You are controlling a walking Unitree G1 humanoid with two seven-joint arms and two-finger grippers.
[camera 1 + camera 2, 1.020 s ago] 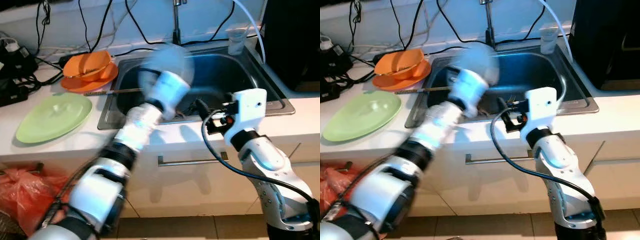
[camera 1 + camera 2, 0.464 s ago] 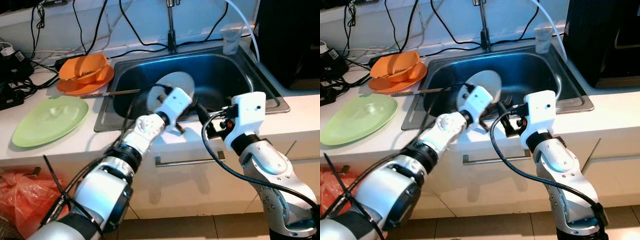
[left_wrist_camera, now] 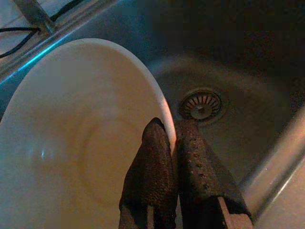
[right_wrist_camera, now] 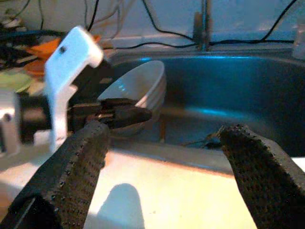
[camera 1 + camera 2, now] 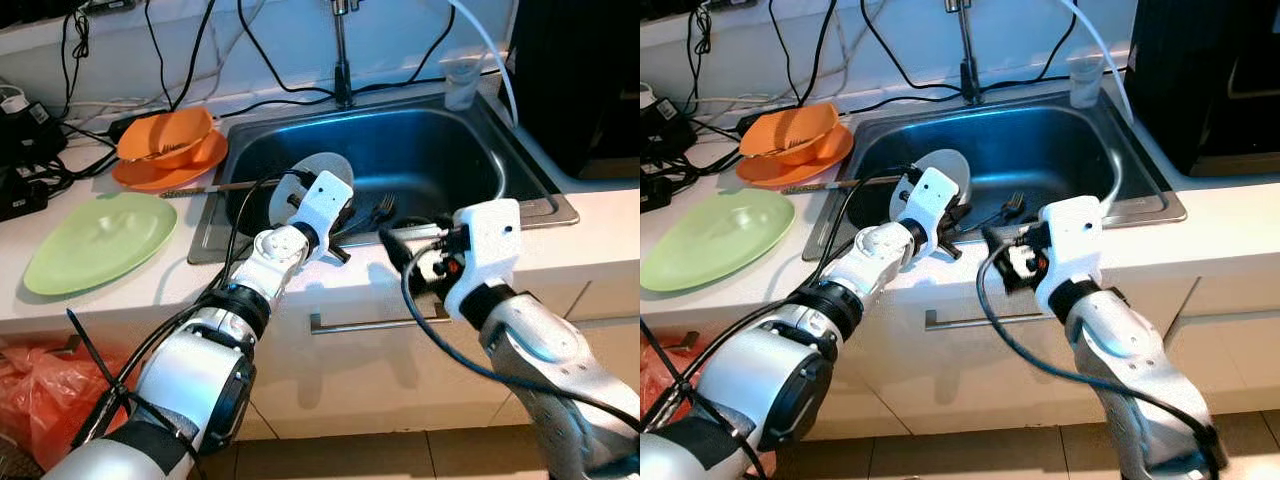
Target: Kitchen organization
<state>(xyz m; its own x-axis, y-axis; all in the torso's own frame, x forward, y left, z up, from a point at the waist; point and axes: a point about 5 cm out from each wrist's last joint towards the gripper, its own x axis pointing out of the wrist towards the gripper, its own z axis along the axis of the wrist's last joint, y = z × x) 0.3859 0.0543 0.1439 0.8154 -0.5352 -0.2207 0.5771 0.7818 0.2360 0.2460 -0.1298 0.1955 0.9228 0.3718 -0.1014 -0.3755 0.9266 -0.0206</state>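
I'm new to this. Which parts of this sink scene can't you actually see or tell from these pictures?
- The round white ceramic bowl: its near side sits behind the left gripper in the left eye view.
- The dark metal fork in the steel sink: the left wrist hides its handle.

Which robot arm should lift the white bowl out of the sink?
The left. Its gripper is already pinched on the white bowl's rim inside the sink, while the right gripper hangs open over the counter edge, holding nothing.
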